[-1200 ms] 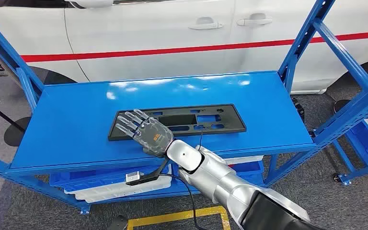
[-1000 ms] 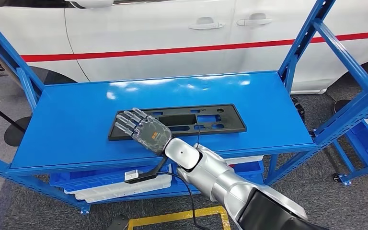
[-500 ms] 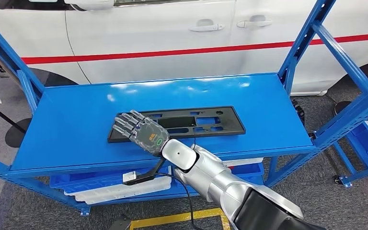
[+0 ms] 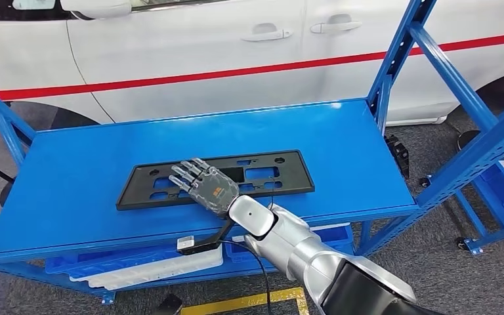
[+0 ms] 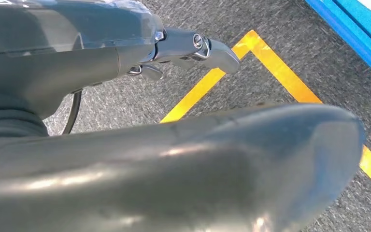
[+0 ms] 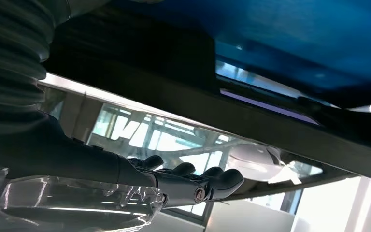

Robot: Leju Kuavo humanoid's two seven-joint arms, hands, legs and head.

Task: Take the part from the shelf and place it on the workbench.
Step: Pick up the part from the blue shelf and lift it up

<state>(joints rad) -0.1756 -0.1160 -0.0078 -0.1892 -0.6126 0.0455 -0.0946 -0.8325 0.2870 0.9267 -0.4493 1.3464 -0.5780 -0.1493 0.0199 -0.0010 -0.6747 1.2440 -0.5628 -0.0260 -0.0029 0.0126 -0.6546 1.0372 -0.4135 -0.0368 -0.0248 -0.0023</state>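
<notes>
in the head view the whole scene has slid left and down against the earlier pictures, so the camera has turned rather than the things; relative to the part [image 4: 215, 178], a long black slotted plate lying flat on the blue shelf [image 4: 72, 184], the right hand [image 4: 205, 184] now sits nearer the middle of the plate than the end it covered before. its fingers are spread flat and extended over the plate's near edge, holding nothing, so the grasp seems not yet made and the lift off the shelf is still ahead. behind the shelf stands a white car [image 4: 190, 46] with a red stripe. no writing can be read; a small orange mark on the back of the hand is too small to make out. in the left wrist view the left hand [image 5: 174, 48] hangs over grey floor [image 5: 125, 96] with yellow tape [image 5: 270, 67], fingers extended, holding nothing. in the right wrist view the right hand's fingers lie straight beside the plate's dark edge, apart from it.
</notes>
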